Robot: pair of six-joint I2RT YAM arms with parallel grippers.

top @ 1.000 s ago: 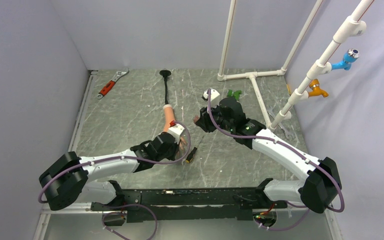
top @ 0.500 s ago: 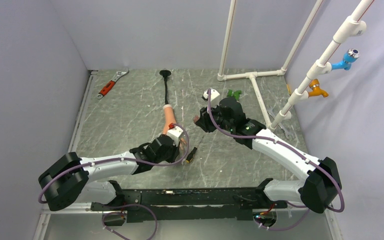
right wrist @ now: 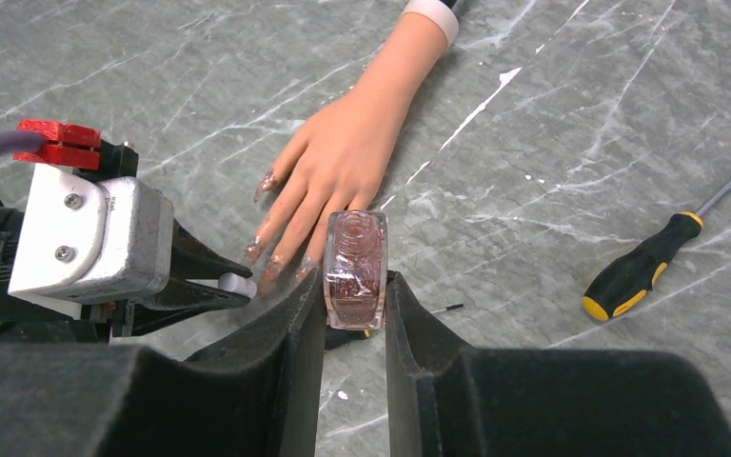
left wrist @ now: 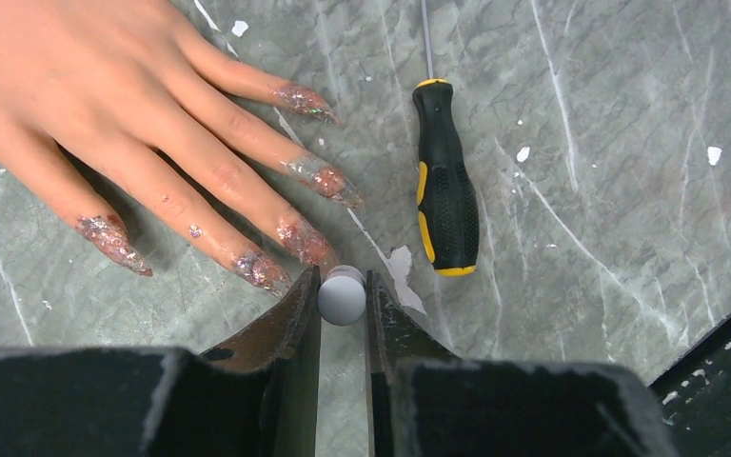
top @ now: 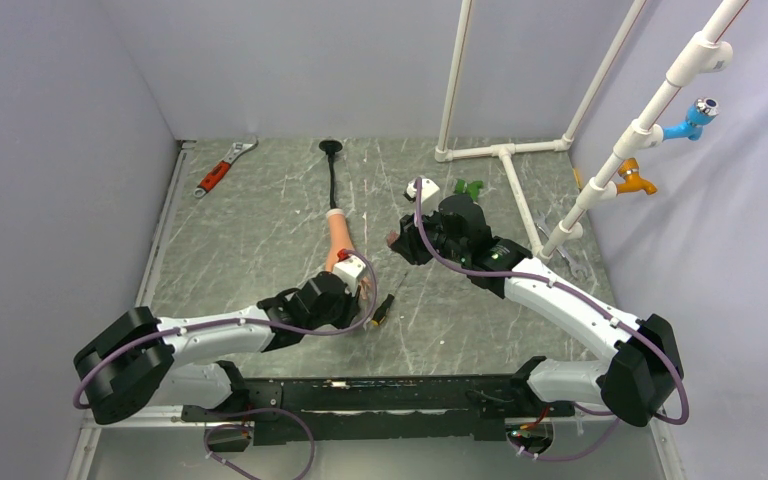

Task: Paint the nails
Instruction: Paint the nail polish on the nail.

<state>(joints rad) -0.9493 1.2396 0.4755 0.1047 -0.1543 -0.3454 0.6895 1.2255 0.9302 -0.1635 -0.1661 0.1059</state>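
Nearest me, just past the bases at 6 o'clock, my left gripper (left wrist: 343, 286) is clenched on a small pale rod (left wrist: 343, 297) with a round end; the jaws pinch it from both sides, and I cannot see its far tip. The nails (left wrist: 300, 243) sit right there; from the left wrist camera the closest one lies just beside the rod at 11 o'clock, another beside the jaw at 10 o'clock, and the rest fan out toward 9 and 12 o'clock; all five carry patchy pink-silver glitter; whether the rod touches any of them I cannot tell. They belong to a peach hand (left wrist: 105, 86) lying palm down on the grey marbled table (top: 260, 230), fingertips toward 6 o'clock, wrist toward 12. A screwdriver (top: 381, 311) with a black and yellow handle lies at 4 o'clock of the left gripper, apart from the nails, its shaft running off toward 1 o'clock.

Further out, at 2 o'clock of the left gripper, my right gripper (right wrist: 352, 278) is clamped tight on a clear bottle (right wrist: 355, 257) with pink glittery contents; through its camera the hand lies beyond the bottle at 12 o'clock.

Beyond the wrist a thin black stalk (top: 333, 185) runs to 12 o'clock and ends in a round foot; a red-handled wrench (top: 222, 167) lies far off at 10 o'clock; white pipes (top: 505, 153) stand at 1 o'clock.
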